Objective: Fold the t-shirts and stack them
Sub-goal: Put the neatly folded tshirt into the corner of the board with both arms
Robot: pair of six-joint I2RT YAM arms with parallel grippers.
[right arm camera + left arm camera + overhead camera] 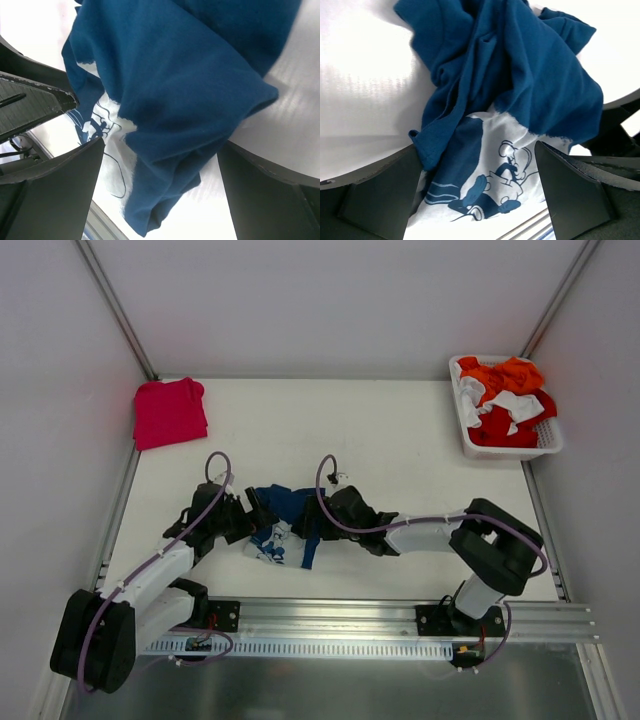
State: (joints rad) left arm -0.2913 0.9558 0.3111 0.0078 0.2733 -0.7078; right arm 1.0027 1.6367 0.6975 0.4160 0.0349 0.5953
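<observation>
Crumpled navy t-shirt (283, 523) lay on the worktop (400, 440) near your two arms, its white cartoon print partly showing. Your left jaws stood spread at its left edge and your right jaws stood spread at its right, cloth lying between each pair, unpinched. Your pinkish-red t-shirt (170, 412) lay at the far left corner, well apart. A white basket (505, 451) of clothes stood far right.
</observation>
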